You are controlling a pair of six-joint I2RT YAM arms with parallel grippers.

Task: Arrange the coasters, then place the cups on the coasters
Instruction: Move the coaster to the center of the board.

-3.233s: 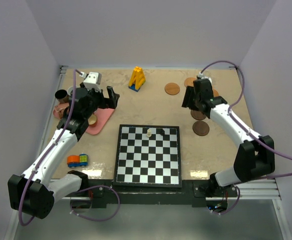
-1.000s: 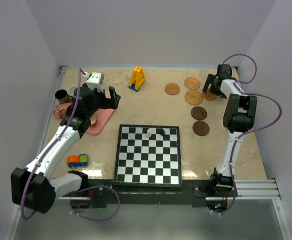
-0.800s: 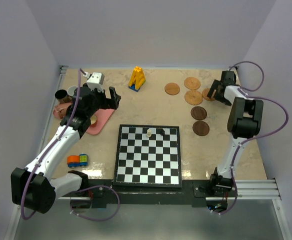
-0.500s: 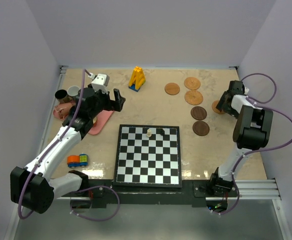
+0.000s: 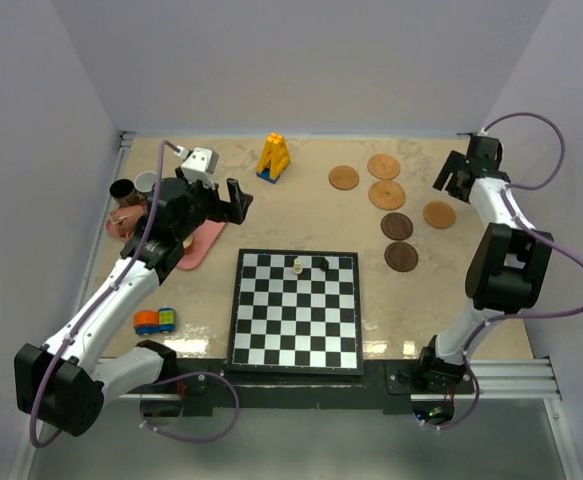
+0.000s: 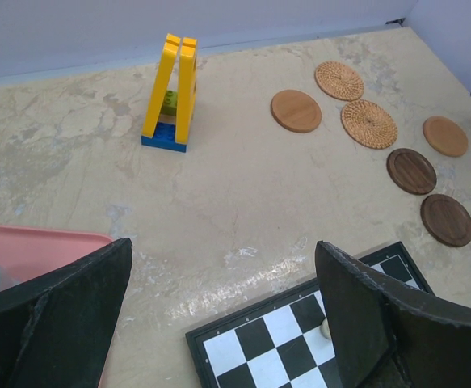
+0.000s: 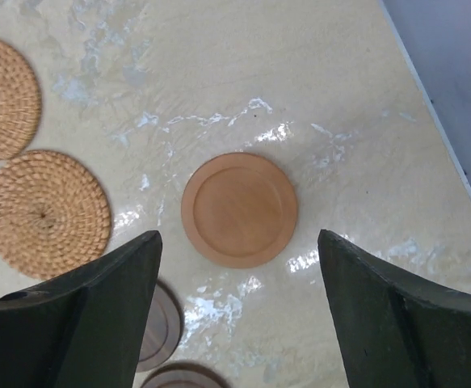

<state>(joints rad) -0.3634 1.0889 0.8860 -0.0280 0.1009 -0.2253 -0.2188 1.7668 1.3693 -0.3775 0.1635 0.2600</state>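
- My right gripper [image 7: 237, 246] hangs above the table [image 7: 243, 73], jaws spread wide and holding nothing.
- Below it the tan coaster [image 7: 239, 208] lies flat, near two woven coasters [image 7: 45, 212].
- My left gripper [image 6: 221, 263] gapes wide and empty.
- The cups [image 5: 123, 189] stand on the pink tray [image 5: 203, 240]. My arm hides most, so the count is unclear.

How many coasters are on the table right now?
6, all on the right side: one smooth tan coaster, two woven, one tan near the right edge, two dark brown nearest the chessboard.
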